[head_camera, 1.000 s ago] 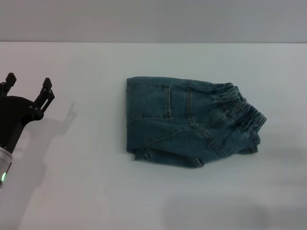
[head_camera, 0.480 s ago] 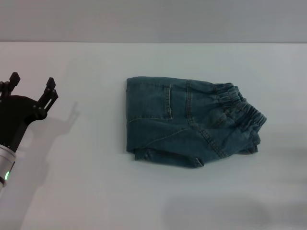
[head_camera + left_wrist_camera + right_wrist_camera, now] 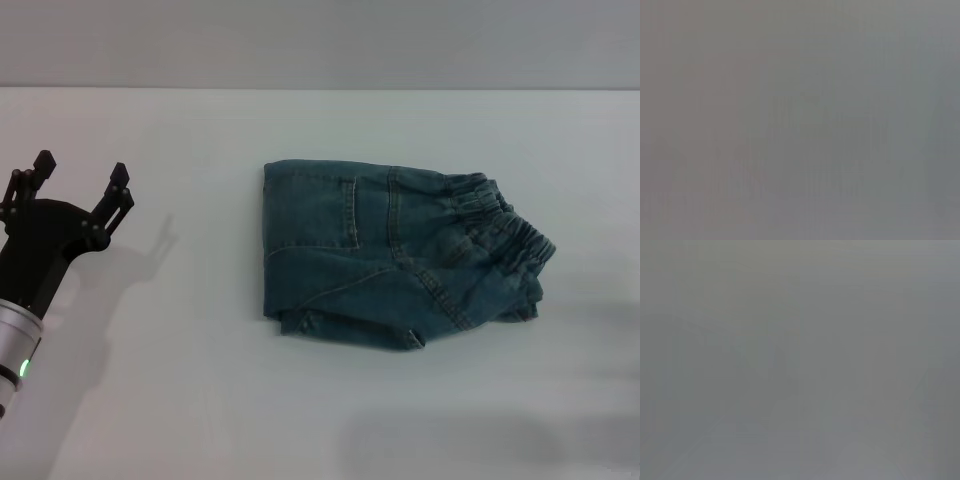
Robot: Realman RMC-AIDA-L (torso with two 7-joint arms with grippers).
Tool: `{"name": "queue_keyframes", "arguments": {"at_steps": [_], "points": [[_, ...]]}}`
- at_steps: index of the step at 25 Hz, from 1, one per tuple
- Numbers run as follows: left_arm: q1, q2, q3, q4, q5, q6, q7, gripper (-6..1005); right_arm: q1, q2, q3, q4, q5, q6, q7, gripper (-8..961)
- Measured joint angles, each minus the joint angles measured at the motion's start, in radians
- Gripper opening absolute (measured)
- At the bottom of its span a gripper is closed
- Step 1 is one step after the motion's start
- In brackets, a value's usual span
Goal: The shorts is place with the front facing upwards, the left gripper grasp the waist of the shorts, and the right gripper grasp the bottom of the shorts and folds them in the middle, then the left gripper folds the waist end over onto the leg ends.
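Plain white bench (image 3: 200,400) with a grey wall behind it, nothing else on it besides the shorts (image 3: 395,255), which sit a bit right of centre. They look folded already: a compact denim bundle with a back pocket showing on top, the ruffled waist of the shorts (image 3: 500,225) bunched along the right side and a straight folded edge on the left. A bit of hem pokes out along the near edge.

The left hand (image 3: 75,195) is over at the far left of the bench, well apart from the denim, fingers spread wide and holding nothing. The right hand isn't in the head view at all, and both wrist views are just grey blur, so no help there.

Handling-wise, I'd guess denim like this is soft but has some body, so it'll hold a crease and not slide much. The stacked layers can shift, though. If anything needs tidying, I'd pinch the thick elastic band, since it gives the fingers a fat, grippy ridge.
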Motion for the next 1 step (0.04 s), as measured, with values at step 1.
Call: {"name": "queue_keyframes", "arguments": {"at_steps": [1], "points": [[0.000,0.000,0.001,0.000,0.000,0.000,0.000,859,0.004,0.000,-0.004,-0.007,0.000,-0.005,0.000,793]]}}
